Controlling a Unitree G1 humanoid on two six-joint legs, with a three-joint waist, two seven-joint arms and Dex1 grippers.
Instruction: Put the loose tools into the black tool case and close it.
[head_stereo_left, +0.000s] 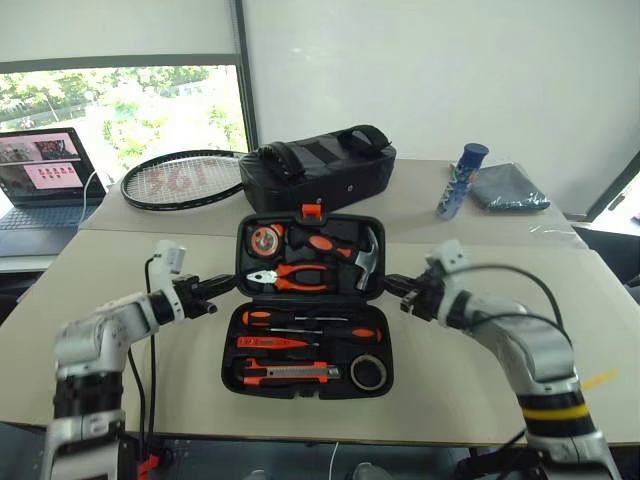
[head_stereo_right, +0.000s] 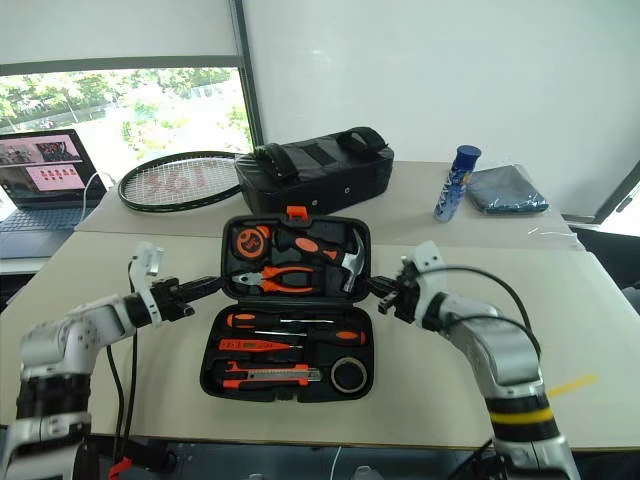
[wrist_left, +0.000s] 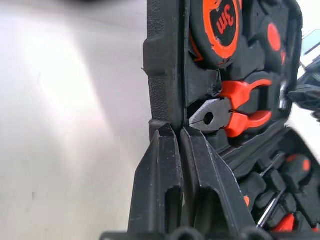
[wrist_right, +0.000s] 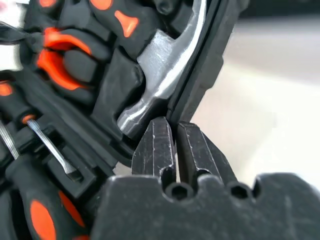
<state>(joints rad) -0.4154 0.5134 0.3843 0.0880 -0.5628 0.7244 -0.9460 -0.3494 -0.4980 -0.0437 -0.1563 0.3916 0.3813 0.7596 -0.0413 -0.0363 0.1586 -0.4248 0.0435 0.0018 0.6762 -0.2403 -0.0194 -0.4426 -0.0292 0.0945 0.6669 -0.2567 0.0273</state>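
The black tool case (head_stereo_left: 229, 352) lies open on the table with its lid (head_stereo_left: 243, 232) towards the far side. In its near half sit two black-and-orange screwdrivers (head_stereo_left: 300, 319), a thin red-orange screwdriver (head_stereo_left: 272, 343), the utility knife (head_stereo_left: 285, 375) and the tape roll (head_stereo_left: 368, 372). My left gripper (head_stereo_left: 228, 284) is shut on the lid's left rim near the hinge; its fingers (wrist_left: 160, 175) meet at the rim. My right gripper (head_stereo_left: 392, 283) is shut on the lid's right rim beside the hammer (wrist_right: 160, 75).
The lid holds pliers (head_stereo_left: 295, 277), a tape measure (head_stereo_left: 265, 240) and an orange latch (head_stereo_left: 312, 211). Behind the case are a black fabric bag (head_stereo_left: 320, 170), a racket (head_stereo_left: 180, 180), a laptop (head_stereo_left: 40, 180), a blue bottle (head_stereo_left: 460, 180) and a grey cloth (head_stereo_left: 510, 188).
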